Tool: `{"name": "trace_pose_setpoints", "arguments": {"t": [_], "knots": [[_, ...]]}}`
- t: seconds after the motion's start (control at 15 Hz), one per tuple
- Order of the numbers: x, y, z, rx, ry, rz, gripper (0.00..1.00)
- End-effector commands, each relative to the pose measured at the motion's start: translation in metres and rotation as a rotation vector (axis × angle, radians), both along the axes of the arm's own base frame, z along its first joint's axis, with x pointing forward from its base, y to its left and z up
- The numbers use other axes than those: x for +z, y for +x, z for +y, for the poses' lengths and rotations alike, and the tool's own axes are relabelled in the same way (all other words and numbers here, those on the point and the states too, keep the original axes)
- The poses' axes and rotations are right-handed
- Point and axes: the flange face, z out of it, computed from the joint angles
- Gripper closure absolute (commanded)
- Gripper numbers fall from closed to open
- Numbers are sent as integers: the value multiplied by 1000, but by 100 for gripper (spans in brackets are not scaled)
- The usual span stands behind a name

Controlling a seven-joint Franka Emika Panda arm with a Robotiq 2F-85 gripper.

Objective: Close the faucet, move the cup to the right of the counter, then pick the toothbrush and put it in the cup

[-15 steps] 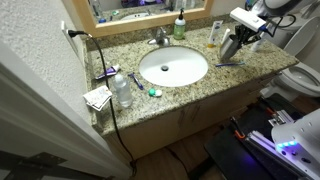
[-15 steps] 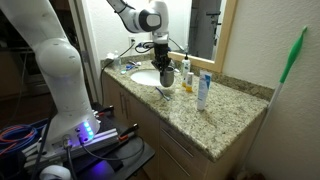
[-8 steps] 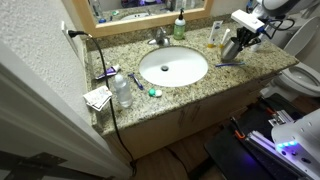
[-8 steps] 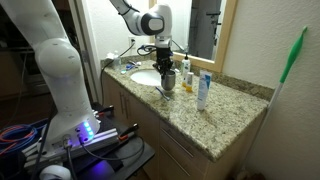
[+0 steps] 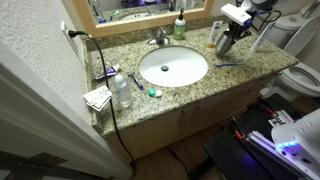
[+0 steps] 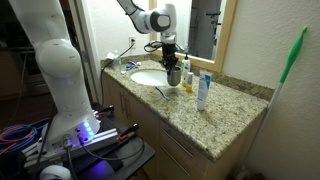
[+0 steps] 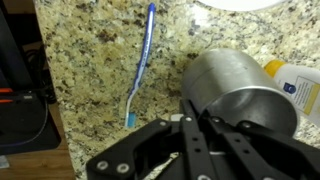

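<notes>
Over the counter (image 7: 85, 55) beside the sink (image 5: 160, 72) | your gripper (image 7: 189, 102) is clamped on the cup (image 7: 240, 85) at its rim | toothbrush (image 7: 140, 65) lies flat on the granite nearby, untouched.

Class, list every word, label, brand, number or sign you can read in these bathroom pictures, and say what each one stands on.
No text can be read in any view.
On the white tube: blue print, too small to read.
On the green soap bottle: label blurred.
On the yellow-and-white bottle: a blue mark, cut off and blurred.
On the paper packet: dark print, too small to read.
On the cup: plain, no lettering.
</notes>
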Motion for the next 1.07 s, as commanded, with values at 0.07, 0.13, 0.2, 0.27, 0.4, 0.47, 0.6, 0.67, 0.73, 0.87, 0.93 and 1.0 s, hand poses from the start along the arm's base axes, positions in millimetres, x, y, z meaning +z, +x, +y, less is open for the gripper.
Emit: {"name": "trace_pose_setpoints", "arguments": {"t": [0.07,0.13,0.2,0.27,0.4,0.47,0.6,0.67,0.73,0.87,0.93,1.0], "knots": [[-2,7,1,4,0,5,98],[-11,9,4,-3,-17,34,98],[-16,10,4,-10,-33,43,98],[-22,12,6,-15,-46,55,98],[-30,13,11,-24,-73,60,98],[-33,13,14,-27,-82,62,98],[-36,14,19,-30,-103,52,98],[-37,14,22,-30,-106,48,98],[-37,13,25,-36,-106,45,74],[-35,7,26,-45,-94,56,63],[-32,4,27,-49,-92,49,55],[-25,-1,26,-54,-101,35,49]]}}
